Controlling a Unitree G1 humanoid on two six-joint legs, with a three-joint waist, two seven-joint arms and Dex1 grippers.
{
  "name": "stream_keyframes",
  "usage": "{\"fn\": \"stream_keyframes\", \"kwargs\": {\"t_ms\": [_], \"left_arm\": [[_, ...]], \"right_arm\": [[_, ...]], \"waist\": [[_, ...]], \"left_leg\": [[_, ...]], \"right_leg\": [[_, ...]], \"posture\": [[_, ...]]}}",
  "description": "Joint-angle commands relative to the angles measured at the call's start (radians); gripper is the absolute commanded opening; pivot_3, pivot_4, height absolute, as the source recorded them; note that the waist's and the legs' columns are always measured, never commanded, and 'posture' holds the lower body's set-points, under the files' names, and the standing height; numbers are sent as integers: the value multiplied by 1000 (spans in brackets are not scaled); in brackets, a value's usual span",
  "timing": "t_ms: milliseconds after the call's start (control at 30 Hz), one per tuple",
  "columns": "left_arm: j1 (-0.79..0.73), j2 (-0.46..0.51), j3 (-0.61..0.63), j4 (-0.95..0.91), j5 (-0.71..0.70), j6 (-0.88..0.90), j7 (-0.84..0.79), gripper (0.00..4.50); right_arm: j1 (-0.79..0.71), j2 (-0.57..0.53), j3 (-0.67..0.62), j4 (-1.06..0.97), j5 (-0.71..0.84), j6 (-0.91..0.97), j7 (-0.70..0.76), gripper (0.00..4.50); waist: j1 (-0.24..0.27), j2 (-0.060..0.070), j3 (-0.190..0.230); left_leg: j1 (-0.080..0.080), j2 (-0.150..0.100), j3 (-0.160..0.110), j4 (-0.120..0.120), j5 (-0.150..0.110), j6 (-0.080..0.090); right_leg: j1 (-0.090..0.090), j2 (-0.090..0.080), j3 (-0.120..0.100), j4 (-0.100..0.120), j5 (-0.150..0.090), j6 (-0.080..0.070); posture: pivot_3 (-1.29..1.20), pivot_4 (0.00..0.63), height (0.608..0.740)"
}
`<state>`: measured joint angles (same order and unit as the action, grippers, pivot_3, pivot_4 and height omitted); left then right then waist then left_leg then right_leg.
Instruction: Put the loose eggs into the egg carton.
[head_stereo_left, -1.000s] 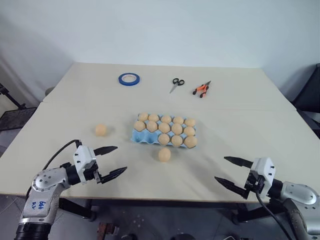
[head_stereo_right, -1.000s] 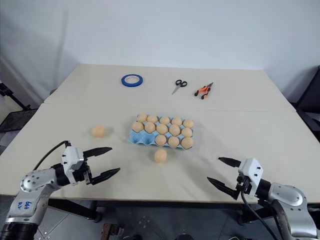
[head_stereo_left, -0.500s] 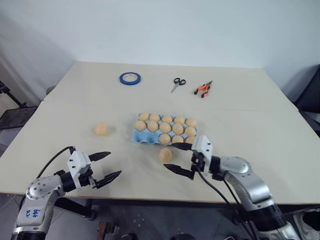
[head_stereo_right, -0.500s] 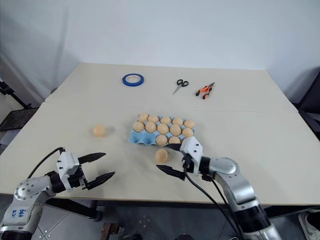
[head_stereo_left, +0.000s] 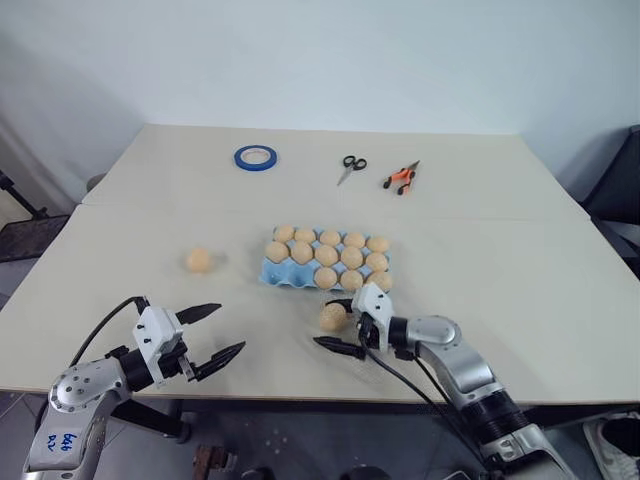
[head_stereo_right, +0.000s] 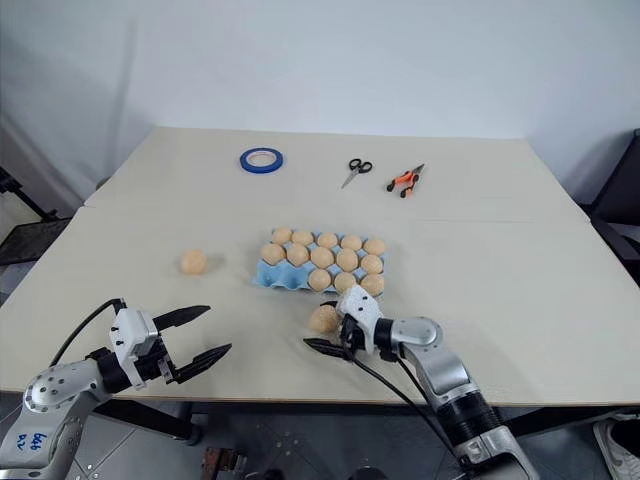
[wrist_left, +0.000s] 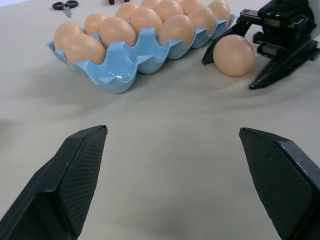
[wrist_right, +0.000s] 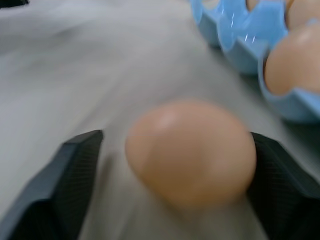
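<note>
— While the right gripper (head_stereo_left: 338, 322) is bracketing that matte tan-orange egg (head_stereo_left: 332, 316) just in front of the light blue moulded egg carton (head_stereo_left: 281, 276), I'm watching how its black fingers are sitting: one on each side of the egg, parted, one looking to be touching its right side, the other standing a gap away.

— And that's the worry. The egg is lying on the smooth beige table (head_stereo_left: 520, 260), so a one-sided nudge is risking rolling it off toward the table's near edge.

— Or into the carton wall, since it's lying just beside the front row.

— Exactly. The left wrist view is showing an empty cup at the carton's near left corner, so a tilted grip could be dropping it short.

— What about the other loose egg (head_stereo_left: 199, 260)?

— It's sitting well to the carton's left, untouched. The left gripper (head_stereo_left: 214, 332) is hovering near the table's front edge, jaws spread wide, grasping nothing.
</note>
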<state>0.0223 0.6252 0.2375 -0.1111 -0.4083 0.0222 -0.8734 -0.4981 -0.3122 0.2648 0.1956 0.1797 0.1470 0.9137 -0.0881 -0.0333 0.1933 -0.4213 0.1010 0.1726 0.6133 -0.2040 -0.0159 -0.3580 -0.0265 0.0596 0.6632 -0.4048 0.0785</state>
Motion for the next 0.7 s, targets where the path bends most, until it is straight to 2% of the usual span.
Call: {"fn": "stream_keyframes", "kwargs": {"t_ms": [33, 100, 333, 533, 667, 700], "left_arm": [[12, -7, 26, -38, -22, -1, 12, 4500], [13, -8, 26, -39, -23, -1, 16, 4500], [11, -11, 32, -26, -23, -4, 30, 4500], [-8, -29, 23, -19, -17, -3, 50, 4500], [-10, -39, 17, -23, -13, -4, 61, 4500], [-9, -41, 18, -24, -13, -5, 64, 4500]], "right_arm": [[-5, 10, -22, -33, 14, -22, 1, 2858], [1, 9, -21, -49, 18, -23, 9, 2384], [-70, 78, -49, -156, 101, 93, -32, 2349], [-262, 162, -63, 72, -2, 19, -170, 2349], [-321, 190, -49, 219, -43, -56, -186, 2349], [-329, 198, -48, 241, -47, -65, -187, 2687]], "waist": [[2, 0, 0], [2, 0, 0], [-3, 0, 0], [-11, 0, 0], [-6, -1, 0], [-6, -1, 0]], "left_leg": [[0, 0, 0, 0, 0, 0], [0, 0, 0, 0, 0, 0], [0, 0, 0, 0, 0, 0], [0, 0, 0, 0, 1, 0], [-1, -1, 0, 0, 1, 0], [-1, -1, 1, 0, 1, 0]], "right_leg": [[0, 0, 0, 0, 0, 0], [0, 0, 0, 0, 0, 0], [0, 0, 0, 1, 0, 0], [-2, 0, -1, 4, 0, 0], [-2, -1, -2, 3, 0, 0], [-2, -1, -2, 2, 0, 0]], "posture": [[0, 150, 740], [0, 150, 740], [0, 150, 740], [0, 150, 740], [0, 150, 740], [0, 150, 740]]}}
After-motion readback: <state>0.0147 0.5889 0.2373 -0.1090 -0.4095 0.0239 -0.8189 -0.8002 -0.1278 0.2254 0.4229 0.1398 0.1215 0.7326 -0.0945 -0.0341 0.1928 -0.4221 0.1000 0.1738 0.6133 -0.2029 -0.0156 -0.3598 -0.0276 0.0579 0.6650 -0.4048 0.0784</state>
